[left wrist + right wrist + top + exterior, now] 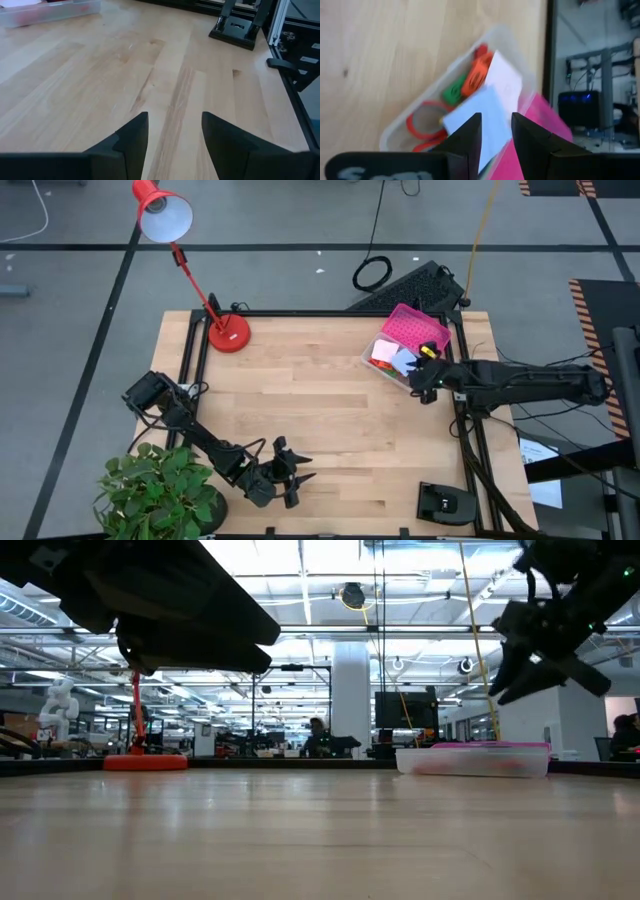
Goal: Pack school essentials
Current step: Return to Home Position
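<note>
— What's in the box?

— I see the clear plastic box near the far right corner of the surface, its pink lid flipped open on the far side. Inside lie the school essentials: red-handled scissors, a green piece, an orange piece, a small red eraser, plus a white note and a pale blue sheet on top.

— And the arms?

— My right gripper hovers just over the box, jaws slightly parted, holding nothing. My left gripper sits near the front edge beside the potted plant, jaws open, empty.
</note>
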You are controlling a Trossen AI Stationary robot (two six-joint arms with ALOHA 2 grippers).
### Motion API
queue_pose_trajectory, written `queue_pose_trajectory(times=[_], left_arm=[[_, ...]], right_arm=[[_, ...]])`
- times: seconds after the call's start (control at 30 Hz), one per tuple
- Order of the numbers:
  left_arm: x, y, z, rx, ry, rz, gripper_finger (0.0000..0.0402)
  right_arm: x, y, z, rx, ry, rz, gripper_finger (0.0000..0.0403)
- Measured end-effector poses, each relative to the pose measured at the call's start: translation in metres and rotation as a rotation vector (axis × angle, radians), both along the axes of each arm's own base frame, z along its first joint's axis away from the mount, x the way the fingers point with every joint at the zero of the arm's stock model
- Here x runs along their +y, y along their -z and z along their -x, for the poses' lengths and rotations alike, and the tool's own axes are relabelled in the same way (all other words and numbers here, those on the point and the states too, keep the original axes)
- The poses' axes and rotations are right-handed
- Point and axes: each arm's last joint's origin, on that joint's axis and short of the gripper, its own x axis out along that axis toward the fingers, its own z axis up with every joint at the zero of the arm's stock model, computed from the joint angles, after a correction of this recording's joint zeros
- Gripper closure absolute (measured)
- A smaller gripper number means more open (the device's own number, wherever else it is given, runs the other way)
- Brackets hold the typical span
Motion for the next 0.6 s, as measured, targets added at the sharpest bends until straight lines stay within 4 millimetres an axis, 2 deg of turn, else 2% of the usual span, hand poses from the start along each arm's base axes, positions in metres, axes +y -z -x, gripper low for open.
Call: queue_pose_trajectory(times=[0.23,0.4,0.6], left_arm=[[0.003,0.0,-0.002,0.004,0.014,-0.032,0.0213],[0.009,-0.005,-0.011,-0.022,0.044,-0.059,0.0213],[0.023,-0.03,-0.013,-0.044,0.081,-0.123,0.0213]], right_arm=[[0.014,-0.022,-0.012,-0.208,-0.074,-0.017,0.0301],[0.025,-0.033,-0.021,-0.362,-0.139,-0.039,0.0318],[0.037,-0.041,-0.025,-0.506,-0.158,-0.122,0.0349]])
